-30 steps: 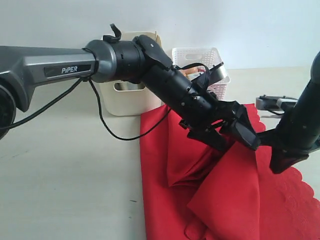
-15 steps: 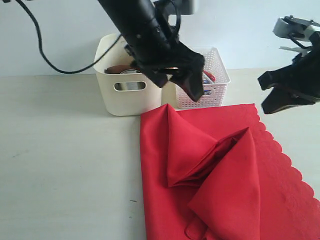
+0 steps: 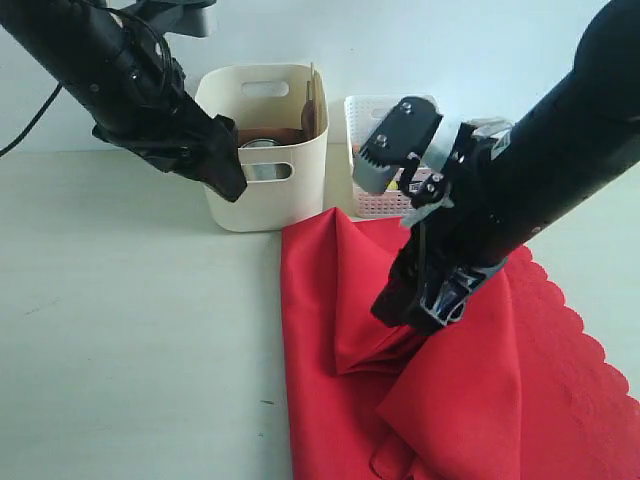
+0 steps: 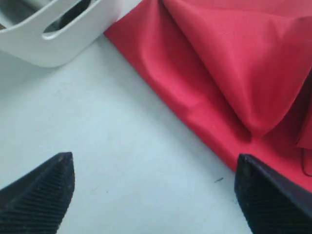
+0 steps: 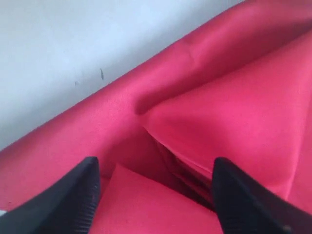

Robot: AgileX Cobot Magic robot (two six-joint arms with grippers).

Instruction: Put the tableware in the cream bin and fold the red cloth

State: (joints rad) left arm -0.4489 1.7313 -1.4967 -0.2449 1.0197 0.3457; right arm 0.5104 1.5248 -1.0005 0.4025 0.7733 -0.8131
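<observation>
Red cloth (image 3: 320, 380) lies on the table (image 3: 130, 330), just in front of the cream bin (image 3: 262, 195). Mid-sheet is bunched into raised folds; scalloped edge on the right.

Right gripper (image 5: 153, 163): jaws spread, nothing between them, well above the folds. No contact with fabric.

Left gripper (image 4: 153, 168): jaws wide apart, empty, above bare table beside the cloth's edge.

Right arm slants down from upper right. Left arm slants down from upper left, beside the bin.

The cloth (image 3: 310, 330) is plain bright red, the bin (image 3: 262, 203) cream, the lattice basket (image 3: 362, 203) white, the table (image 3: 130, 330) pale grey.
</observation>
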